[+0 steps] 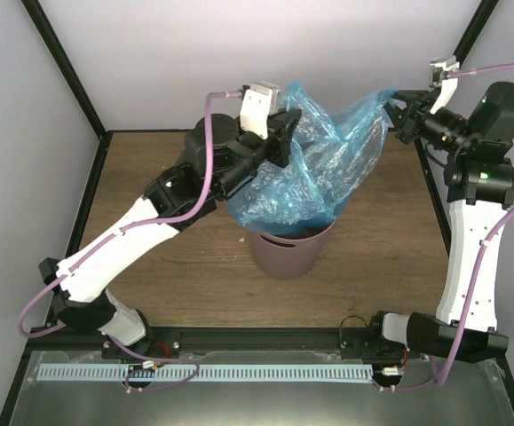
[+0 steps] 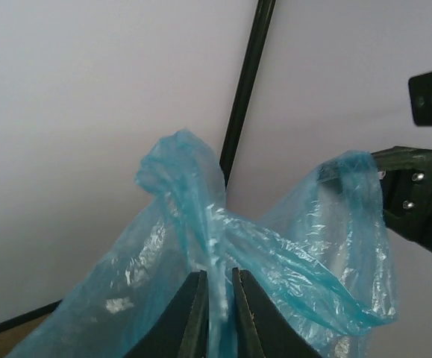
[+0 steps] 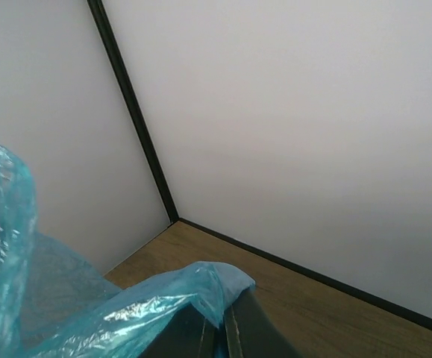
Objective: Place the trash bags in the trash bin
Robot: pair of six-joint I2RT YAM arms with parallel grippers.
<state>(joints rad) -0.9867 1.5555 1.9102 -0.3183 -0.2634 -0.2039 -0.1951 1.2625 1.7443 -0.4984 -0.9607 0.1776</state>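
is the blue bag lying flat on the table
No, the trash bag is held up between the left gripper and right gripper, its lower end hanging at the trash bin mouth.

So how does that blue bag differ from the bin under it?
The bag is thin, see-through light blue and crinkled; the bin is opaque mauve-brown with smooth walls. The bag hangs pinched by the left gripper and right gripper; the bin stands upright on the table. The bag spreads wider than the bin. Both look plastic.
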